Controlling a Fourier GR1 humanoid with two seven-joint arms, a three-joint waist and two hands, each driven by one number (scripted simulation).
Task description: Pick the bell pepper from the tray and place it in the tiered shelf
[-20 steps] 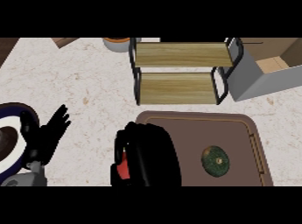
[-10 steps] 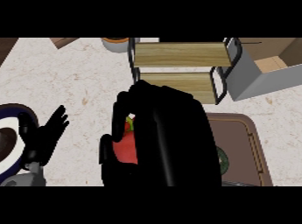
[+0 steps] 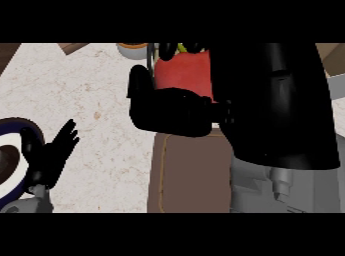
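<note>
Near the top centre of the head view, raised close to the camera: bell pepper, red, clasped by the right robot hand, whose black fingers and thumb are curled round it; much of the pepper is hidden by the hand. Right forearm: large, dark, filling the right half of the view, grey casing seen at its lower end. Below the hand: tray, brown, laid on the speckled bench, partly covered by the forearm. At lower left: left robot hand, released, fingers straight and pointing up, shown over a dark-rimmed plate bearing a brown item. Tiered shelf: cannot be made out behind the hand and forearm
</note>
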